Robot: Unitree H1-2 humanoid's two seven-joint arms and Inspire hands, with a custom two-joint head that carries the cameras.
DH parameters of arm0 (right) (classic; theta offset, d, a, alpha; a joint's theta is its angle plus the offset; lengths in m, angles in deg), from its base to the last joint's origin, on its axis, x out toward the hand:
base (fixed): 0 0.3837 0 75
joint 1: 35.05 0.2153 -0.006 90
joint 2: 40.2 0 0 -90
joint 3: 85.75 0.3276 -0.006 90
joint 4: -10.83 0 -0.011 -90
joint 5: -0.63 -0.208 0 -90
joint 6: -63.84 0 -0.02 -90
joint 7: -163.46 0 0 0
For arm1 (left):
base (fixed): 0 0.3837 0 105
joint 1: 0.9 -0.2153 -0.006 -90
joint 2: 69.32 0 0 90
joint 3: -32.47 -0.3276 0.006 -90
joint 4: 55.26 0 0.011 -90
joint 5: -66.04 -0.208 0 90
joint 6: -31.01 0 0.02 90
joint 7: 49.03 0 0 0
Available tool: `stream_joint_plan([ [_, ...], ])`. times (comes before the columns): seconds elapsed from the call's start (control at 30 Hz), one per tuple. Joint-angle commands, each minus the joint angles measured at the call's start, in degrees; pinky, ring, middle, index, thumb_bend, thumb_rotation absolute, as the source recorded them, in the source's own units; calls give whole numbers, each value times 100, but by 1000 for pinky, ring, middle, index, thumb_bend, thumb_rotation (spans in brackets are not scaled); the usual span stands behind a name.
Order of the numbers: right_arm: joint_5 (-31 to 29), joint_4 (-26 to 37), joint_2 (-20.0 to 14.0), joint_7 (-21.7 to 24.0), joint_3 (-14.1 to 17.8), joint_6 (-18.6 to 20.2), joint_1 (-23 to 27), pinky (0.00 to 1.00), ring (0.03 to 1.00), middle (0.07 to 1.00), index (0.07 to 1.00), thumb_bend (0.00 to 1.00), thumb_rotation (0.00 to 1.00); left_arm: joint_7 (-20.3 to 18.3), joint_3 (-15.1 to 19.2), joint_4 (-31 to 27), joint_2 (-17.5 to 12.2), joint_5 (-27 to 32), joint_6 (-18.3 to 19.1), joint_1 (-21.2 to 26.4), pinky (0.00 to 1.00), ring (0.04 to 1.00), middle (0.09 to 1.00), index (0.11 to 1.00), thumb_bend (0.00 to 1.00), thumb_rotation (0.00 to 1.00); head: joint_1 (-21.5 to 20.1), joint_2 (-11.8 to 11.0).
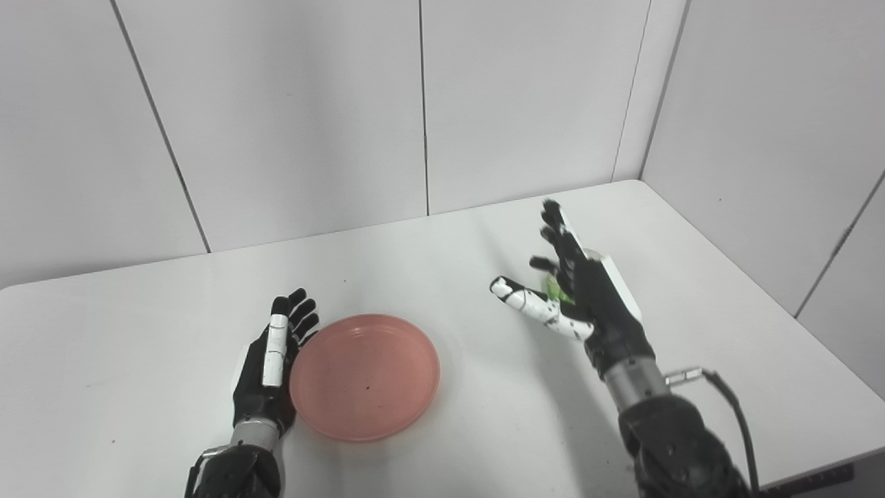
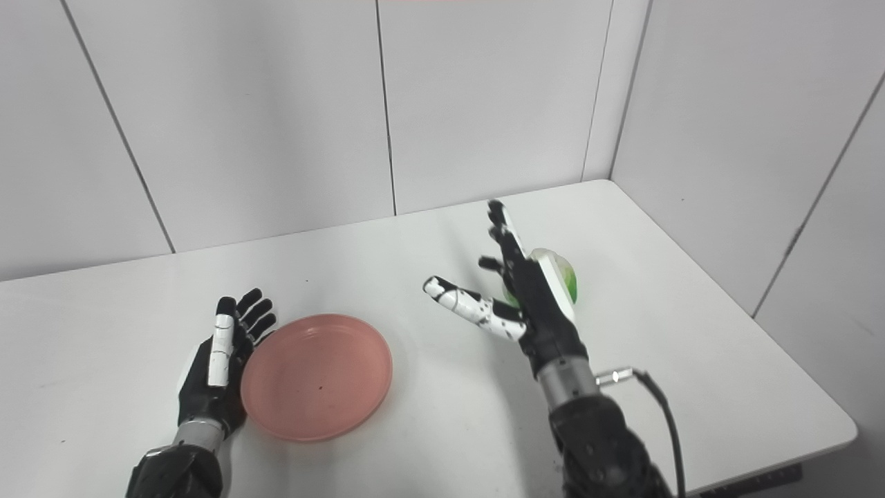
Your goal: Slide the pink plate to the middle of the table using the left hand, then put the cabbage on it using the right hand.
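While my left hand (image 1: pixel 271 366) lies low in the lower left of the frame, its fingers (image 1: pixel 299 312) are spread loosely and hold nothing; its edge sits right against the left rim of the pink plate (image 1: pixel 365 377), and whether it truly touches the rim I cannot tell. The plate rests flat on the white counter (image 1: pixel 138 346), a little left of the picture's centre, with nothing in it but a tiny dark speck.

My right hand (image 2: pixel 529 297) stands raised right of centre, palm turned toward the plate, fingers (image 2: pixel 499 228) stretched up and wide, thumb jutting out to the left. It grips nothing. The cabbage (image 2: pixel 563 277) sits just behind it (mostly hidden by the back of my hand): in the right eye view a pale green round shows past the hand's right edge, while the left eye view gives only a green sliver between thumb and palm. Whether my hand touches the cabbage is hard to make out. My forearms are cut off by the bottom edge.
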Motion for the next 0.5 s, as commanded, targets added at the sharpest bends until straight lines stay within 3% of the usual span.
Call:
stream_joint_plan([
  [0.0, 309, 187, -194, 380, 128, -36, 354, 799, 939, 989, 975, 1000, 427, -3, 4, 174, 43, 33, 255, -34, 870, 904, 881, 842, 866, 895, 5, 5],
  [0.17, 1039, 63, -705, 1959, 500, -36, 1089, 811, 953, 995, 991, 1000, 391, 11, -7, 205, 38, -1, 247, 6, 850, 899, 876, 837, 863, 897, 21, -7],
  [0.3, 1855, -48, -957, 3342, 744, -36, 1560, 750, 944, 1000, 1000, 1000, 359, -4, -26, 228, 21, -27, 227, 8, 840, 892, 867, 843, 858, 905, 39, -9],
  [0.47, 2832, -317, -1447, 4560, 669, -37, 2063, 671, 906, 978, 983, 1000, 371, -40, -31, 233, 0, 0, 236, 6, 854, 899, 864, 839, 856, 901, 50, -4],
])
